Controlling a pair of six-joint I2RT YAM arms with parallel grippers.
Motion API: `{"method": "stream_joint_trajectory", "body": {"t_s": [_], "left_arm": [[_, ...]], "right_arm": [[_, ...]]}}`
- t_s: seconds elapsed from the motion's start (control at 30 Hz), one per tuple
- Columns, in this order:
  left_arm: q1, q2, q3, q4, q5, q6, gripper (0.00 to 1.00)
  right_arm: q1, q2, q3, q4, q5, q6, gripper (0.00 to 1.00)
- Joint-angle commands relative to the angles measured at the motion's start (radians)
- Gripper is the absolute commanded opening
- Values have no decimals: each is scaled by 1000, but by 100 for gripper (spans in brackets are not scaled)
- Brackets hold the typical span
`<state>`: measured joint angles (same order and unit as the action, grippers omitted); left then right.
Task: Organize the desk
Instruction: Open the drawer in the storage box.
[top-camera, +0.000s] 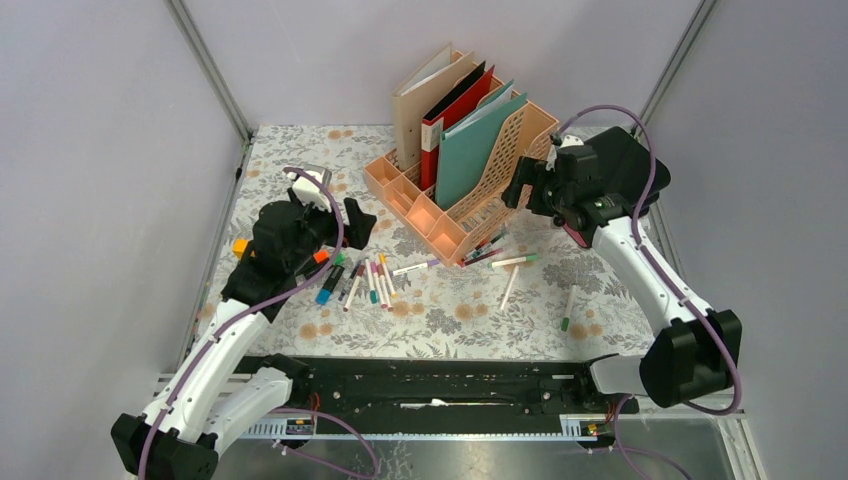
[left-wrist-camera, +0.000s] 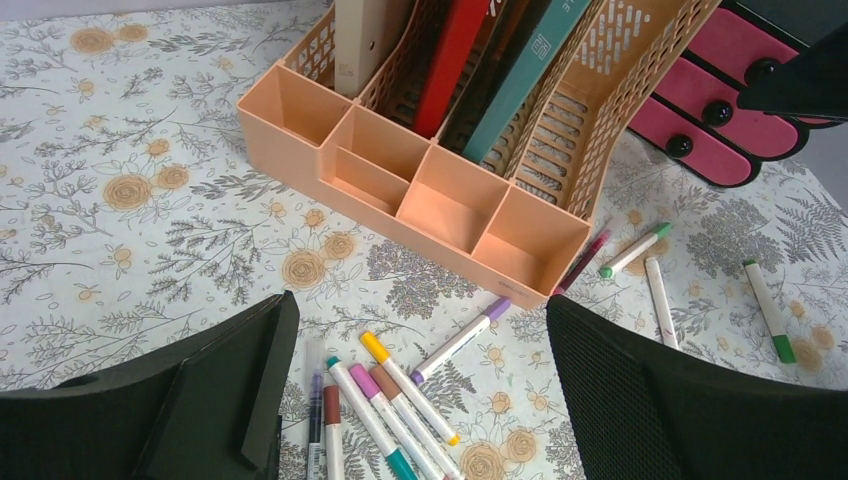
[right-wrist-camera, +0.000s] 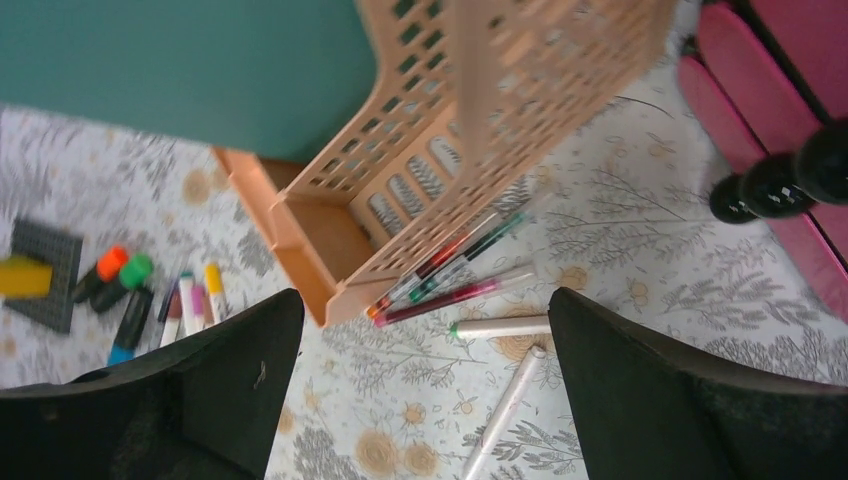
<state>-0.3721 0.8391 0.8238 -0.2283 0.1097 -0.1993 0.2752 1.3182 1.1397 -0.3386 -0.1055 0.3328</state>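
At the bottom of the top view a black rail (top-camera: 440, 380) carries the two arm bases. Just behind it begins the desk (top-camera: 450, 325). It fills the middle of the frame up to the grey walls (top-camera: 100, 150) at left, right and back. Its cloth has grey leaves and orange-brown flowers.

On the near half of the desk lie loose markers. One group (top-camera: 365, 282) lies close together at centre left, with caps in yellow, pink, purple and teal. An orange and a green highlighter (right-wrist-camera: 115, 272) lie just beside the group, on its left. A purple-capped marker (left-wrist-camera: 460, 340) lies apart from them and points toward the front corner of the rack (top-camera: 440, 215). More to the right are two white markers (top-camera: 512, 275), and well apart from these a green-tipped one (top-camera: 566, 308).

The left gripper (left-wrist-camera: 420, 305) hovers over the marker group, its jaws spread wide with nothing between them. The right gripper (right-wrist-camera: 428, 300) hangs at the upper right of the desk, beside the right wall of the rack. Its jaws are also spread wide and hold nothing. Below it some thin pens (right-wrist-camera: 445, 270) lie against the foot of the rack.

The peach rack stands at the back centre, and folders (top-camera: 478, 150) in beige, red, black and teal stand upright in it. To the right of the rack lies a pink thing with black knobs (left-wrist-camera: 715, 115); I cannot tell what it is
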Motion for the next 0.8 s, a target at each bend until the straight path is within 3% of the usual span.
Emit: {"method": "stream_joint_trajectory", "body": {"t_s": [0.0,0.3,0.77], "left_arm": [[7,-17,0,47,-27,18,99],[9,-18,0,47,-31,20,99],[10,-15,-5,46,-40,22,99]], "right_arm": [[-26,34,45,29,193,190,100],[-43,89,46,12,329,349,98],[-124,209,132,-69,480,475,85]]}}
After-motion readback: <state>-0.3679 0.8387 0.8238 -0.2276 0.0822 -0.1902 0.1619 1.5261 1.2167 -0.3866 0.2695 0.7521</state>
